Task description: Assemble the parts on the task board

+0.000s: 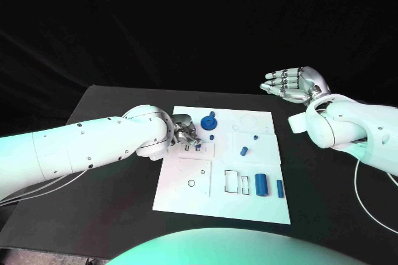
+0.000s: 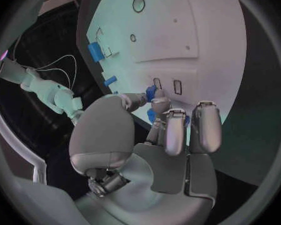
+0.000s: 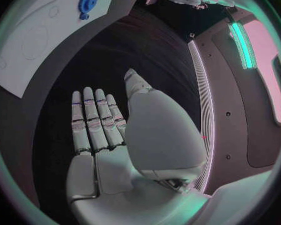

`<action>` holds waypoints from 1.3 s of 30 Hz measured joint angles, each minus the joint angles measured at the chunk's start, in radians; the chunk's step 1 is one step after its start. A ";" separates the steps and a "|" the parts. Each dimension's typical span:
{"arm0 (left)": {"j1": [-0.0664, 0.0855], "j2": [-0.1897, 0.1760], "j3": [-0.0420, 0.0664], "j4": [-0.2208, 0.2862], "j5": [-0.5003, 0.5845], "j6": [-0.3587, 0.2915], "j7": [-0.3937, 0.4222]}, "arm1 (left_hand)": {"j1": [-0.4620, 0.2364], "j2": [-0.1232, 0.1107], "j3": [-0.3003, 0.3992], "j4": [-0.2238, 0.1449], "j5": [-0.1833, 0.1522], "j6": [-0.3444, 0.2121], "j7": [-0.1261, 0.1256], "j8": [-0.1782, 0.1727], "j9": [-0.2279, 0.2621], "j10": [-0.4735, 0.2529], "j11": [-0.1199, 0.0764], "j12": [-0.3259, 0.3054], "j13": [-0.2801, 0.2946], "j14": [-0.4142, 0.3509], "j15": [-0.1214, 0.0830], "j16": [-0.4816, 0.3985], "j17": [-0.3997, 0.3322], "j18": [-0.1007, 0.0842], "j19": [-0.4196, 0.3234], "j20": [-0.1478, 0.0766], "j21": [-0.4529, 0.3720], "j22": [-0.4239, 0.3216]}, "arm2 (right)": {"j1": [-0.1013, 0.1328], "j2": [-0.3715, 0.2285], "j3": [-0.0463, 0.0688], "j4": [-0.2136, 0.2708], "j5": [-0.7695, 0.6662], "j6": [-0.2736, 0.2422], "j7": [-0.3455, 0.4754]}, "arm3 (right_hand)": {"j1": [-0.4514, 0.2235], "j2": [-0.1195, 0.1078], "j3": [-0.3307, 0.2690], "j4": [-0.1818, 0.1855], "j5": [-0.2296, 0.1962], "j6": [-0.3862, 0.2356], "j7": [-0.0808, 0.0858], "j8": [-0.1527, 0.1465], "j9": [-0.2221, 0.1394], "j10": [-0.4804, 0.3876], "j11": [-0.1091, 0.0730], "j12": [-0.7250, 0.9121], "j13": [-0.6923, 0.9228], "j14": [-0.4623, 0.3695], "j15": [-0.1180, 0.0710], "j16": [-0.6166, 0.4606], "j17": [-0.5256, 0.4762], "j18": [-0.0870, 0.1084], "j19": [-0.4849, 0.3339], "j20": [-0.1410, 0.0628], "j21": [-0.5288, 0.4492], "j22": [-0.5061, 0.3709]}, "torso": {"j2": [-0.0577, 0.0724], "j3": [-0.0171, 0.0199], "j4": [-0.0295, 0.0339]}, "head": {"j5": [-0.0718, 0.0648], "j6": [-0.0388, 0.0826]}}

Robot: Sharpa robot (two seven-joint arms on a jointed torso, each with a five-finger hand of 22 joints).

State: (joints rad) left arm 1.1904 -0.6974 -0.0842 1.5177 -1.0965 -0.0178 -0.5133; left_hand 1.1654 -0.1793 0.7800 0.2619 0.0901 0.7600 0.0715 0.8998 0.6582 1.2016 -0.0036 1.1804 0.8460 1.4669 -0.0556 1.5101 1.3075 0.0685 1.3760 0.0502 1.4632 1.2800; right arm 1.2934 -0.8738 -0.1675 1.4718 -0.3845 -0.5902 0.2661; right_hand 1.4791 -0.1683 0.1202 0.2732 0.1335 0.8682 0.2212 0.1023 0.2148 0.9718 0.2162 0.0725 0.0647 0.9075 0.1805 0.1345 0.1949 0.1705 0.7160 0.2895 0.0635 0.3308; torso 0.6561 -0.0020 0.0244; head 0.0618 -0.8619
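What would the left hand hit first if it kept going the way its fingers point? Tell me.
Likely the task board itself: the left hand already reaches down over its left part, fingertips at a small blue part beside two small slots. Whether they touch the board is unclear.

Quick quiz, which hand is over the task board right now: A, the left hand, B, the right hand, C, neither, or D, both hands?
A: the left hand is at the task board pinching a small blue part, while the right hand is held open beyond the table's far right corner.
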 measured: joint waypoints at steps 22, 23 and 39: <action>-0.006 0.002 0.000 -0.002 -0.053 0.037 0.000 | -0.007 -0.007 0.000 0.000 0.004 0.007 0.000 0.004 0.000 0.007 0.000 0.000 0.002 0.000 0.000 0.000 0.000 0.000 0.000 0.000 0.003 0.001 | 0.000 0.000 0.000 -0.001 0.000 0.003 0.002 | 0.000 0.000 0.000 0.000 0.000 0.000 0.000 0.000 0.000 0.000 0.000 0.000 0.000 0.000 0.000 0.000 -0.001 0.000 0.000 0.000 0.000 -0.002 | 0.000 -0.0010 0.0005 | 0.000 -0.007; -0.006 0.002 0.000 -0.002 -0.054 0.039 0.000 | -0.007 -0.007 0.000 0.000 0.004 0.007 0.000 0.004 0.000 0.007 0.000 0.000 0.002 0.000 0.000 0.000 0.000 0.000 0.000 0.000 0.003 0.001 | 0.000 0.000 0.000 -0.001 0.000 0.003 0.002 | 0.000 0.000 0.000 0.000 0.000 0.000 0.000 0.000 0.000 0.000 0.000 0.000 0.000 0.000 0.000 0.000 -0.001 0.000 0.000 0.000 0.000 -0.003 | 0.000 -0.0009 0.0006 | 0.000 -0.007; -0.006 0.001 -0.001 0.003 -0.056 0.053 0.000 | -0.008 -0.008 0.000 0.000 0.004 0.007 0.000 0.004 0.003 0.007 0.000 0.000 0.002 0.000 0.000 0.000 0.000 0.000 0.000 0.000 0.003 0.004 | 0.000 0.000 0.000 -0.001 0.000 0.007 0.003 | 0.000 0.000 0.000 0.000 0.000 0.000 0.000 0.000 -0.001 0.000 0.000 0.000 0.000 0.004 0.004 0.000 -0.002 0.000 0.000 0.000 0.000 -0.004 | 0.000 -0.0003 0.0001 | 0.001 -0.006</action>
State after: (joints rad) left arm 1.1842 -0.6961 -0.0848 1.5209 -1.1529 0.0353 -0.5133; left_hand 1.1573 -0.1873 0.7800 0.2619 0.0944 0.7671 0.0716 0.9036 0.6616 1.2084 -0.0035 1.1802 0.8479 1.4668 -0.0554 1.5101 1.3075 0.0688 1.3758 0.0502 1.4666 1.2842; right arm 1.2933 -0.8733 -0.1675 1.4708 -0.3842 -0.5836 0.2691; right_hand 1.4791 -0.1683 0.1203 0.2732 0.1335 0.8682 0.2212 0.1023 0.2141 0.9718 0.2162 0.0725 0.0647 0.9111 0.1840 0.1345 0.1933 0.1704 0.7161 0.2895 0.0635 0.3264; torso 0.6557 -0.0023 0.0244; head 0.0624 -0.8680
